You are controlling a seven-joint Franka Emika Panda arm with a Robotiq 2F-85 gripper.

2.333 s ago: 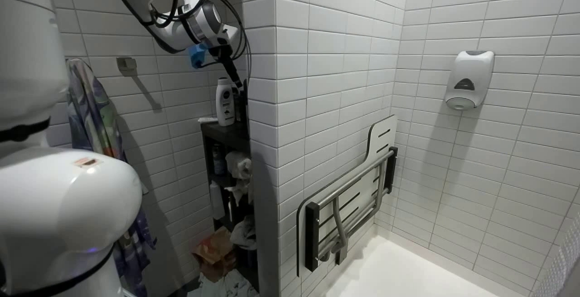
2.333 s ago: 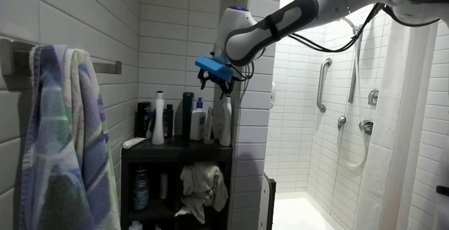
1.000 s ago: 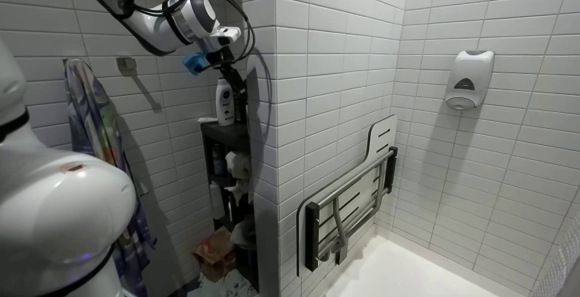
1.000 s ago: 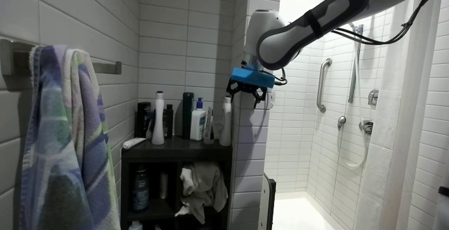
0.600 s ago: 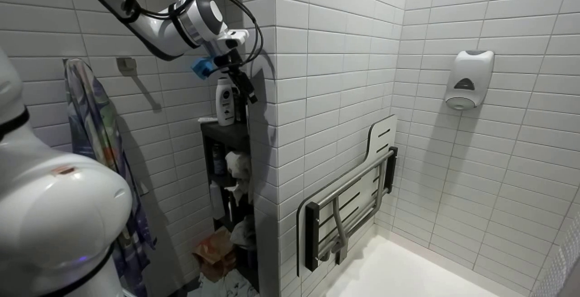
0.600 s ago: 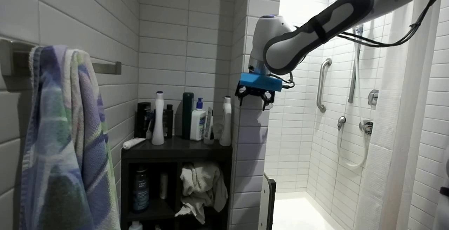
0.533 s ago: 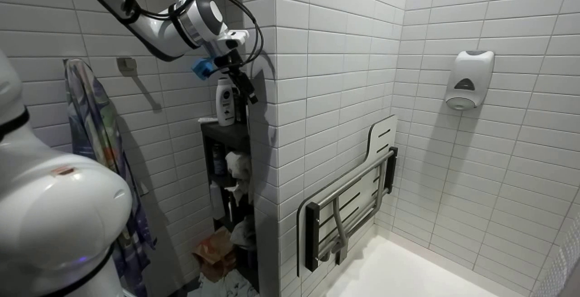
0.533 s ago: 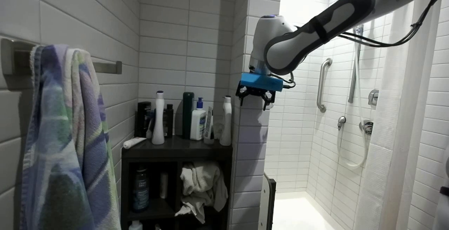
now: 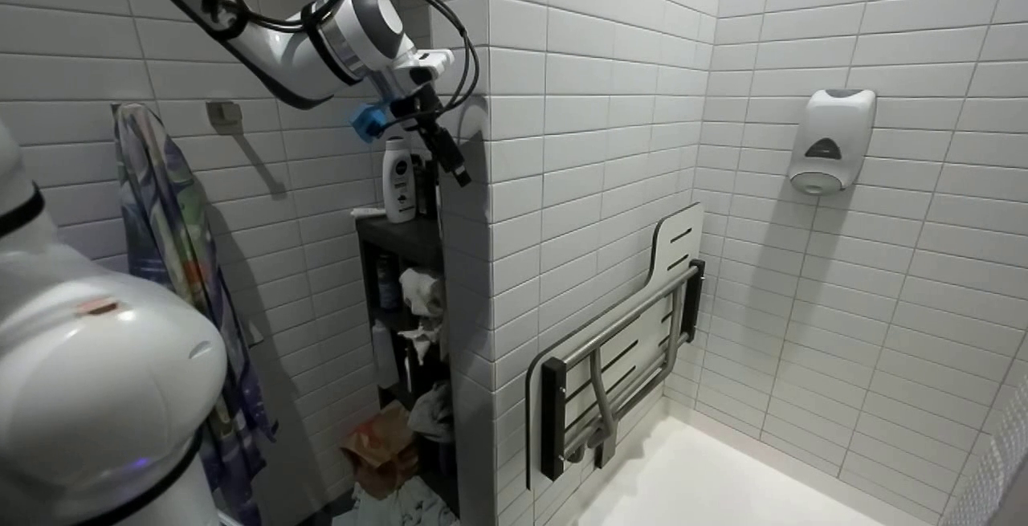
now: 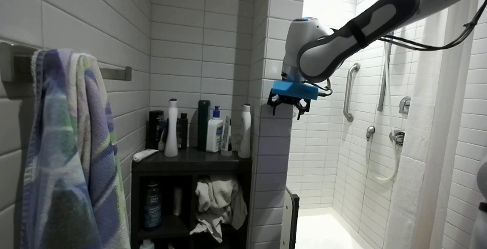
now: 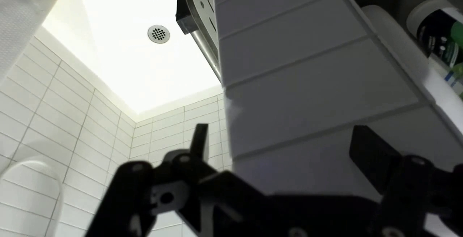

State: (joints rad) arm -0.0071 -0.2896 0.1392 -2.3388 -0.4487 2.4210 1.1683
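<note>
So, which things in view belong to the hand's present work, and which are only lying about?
At work:
open, empty hand
tiled wall end, nearest it
perhaps white bottle beside that wall

Only about:
white tube
green bottle
pump bottle
hanging towel
crumpled cloth

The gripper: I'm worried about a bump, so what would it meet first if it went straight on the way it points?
Most likely the end of the tiled partition: in the wrist view it shows past the open gripper, though its depth is unclear.
</note>
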